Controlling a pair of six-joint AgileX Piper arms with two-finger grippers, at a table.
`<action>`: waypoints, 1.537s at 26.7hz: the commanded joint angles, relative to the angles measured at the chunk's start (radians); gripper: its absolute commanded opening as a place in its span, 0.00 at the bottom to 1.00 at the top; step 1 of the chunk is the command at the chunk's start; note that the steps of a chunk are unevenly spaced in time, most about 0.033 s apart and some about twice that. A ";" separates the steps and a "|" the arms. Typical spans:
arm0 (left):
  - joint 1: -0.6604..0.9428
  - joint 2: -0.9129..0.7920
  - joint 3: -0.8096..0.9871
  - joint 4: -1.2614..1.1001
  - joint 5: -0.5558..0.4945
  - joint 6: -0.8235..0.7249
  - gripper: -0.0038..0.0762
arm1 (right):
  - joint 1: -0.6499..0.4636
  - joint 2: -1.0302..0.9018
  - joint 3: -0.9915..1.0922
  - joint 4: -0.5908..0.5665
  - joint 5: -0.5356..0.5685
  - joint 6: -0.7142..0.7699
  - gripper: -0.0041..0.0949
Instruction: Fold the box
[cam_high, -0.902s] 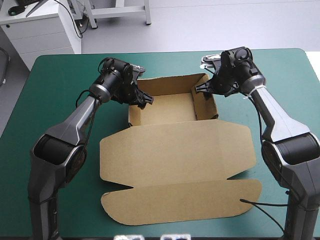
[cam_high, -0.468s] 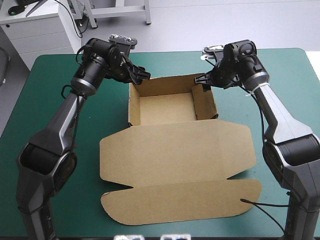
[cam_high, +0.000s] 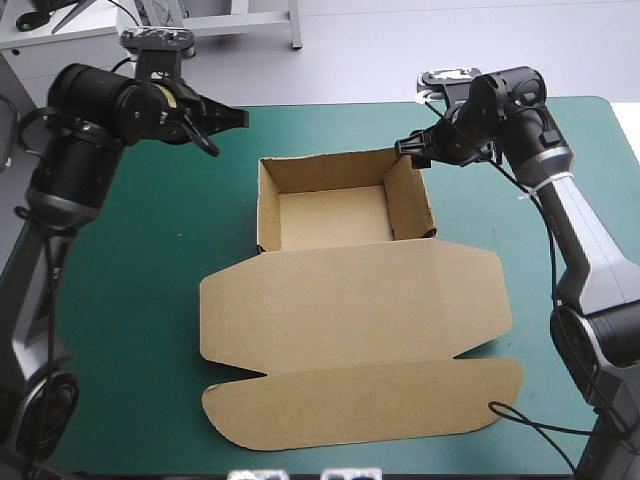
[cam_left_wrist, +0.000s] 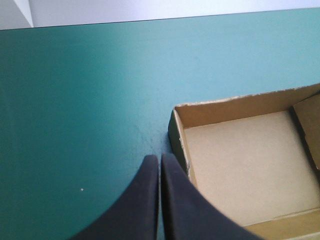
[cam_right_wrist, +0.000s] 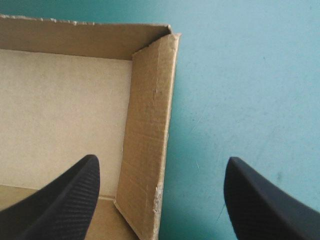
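The box (cam_high: 340, 300) is lying on the desk (cam_high: 120, 250), teal-green cover showing on every side of it. Its far half is standing as an open tray (cam_high: 330, 215) with the walls raised, while the lid (cam_high: 350, 300) and the front flap (cam_high: 360, 400) are lying flat on the near side of that tray. The left claw (cam_left_wrist: 159, 159) is hanging off the box's far-left corner, outside the tray and apart from the board. Its black fingers are pressed together into one pointed arch and are carrying nothing. That looks like a poking or resting pose rather than a gripping one, and it is keeping clear of the wall below it. The right claw (cam_right_wrist: 162, 161) is hovering at the box's far-right corner and is spread wide. One finger is sitting over the tray's floor and the other over the bare cover just outside the box, so the right wall (cam_right_wrist: 150, 125) is running between them untouched. The wide spread looks like clearance, letting the claw drop over that wall or lift away without dragging it. The tray is looking formed, and the flat lid and flap are likely the work remaining.
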 joint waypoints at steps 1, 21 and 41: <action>0.014 -0.153 0.077 0.009 0.039 -0.033 0.04 | -0.006 -0.054 0.028 -0.002 0.003 -0.003 0.70; 0.018 -0.918 1.005 0.087 -0.071 -0.085 0.04 | -0.006 0.101 0.130 0.105 0.001 -0.048 0.70; 0.018 -1.133 1.325 0.090 -0.216 -0.081 0.04 | -0.173 -0.150 0.129 0.069 0.003 -0.111 0.02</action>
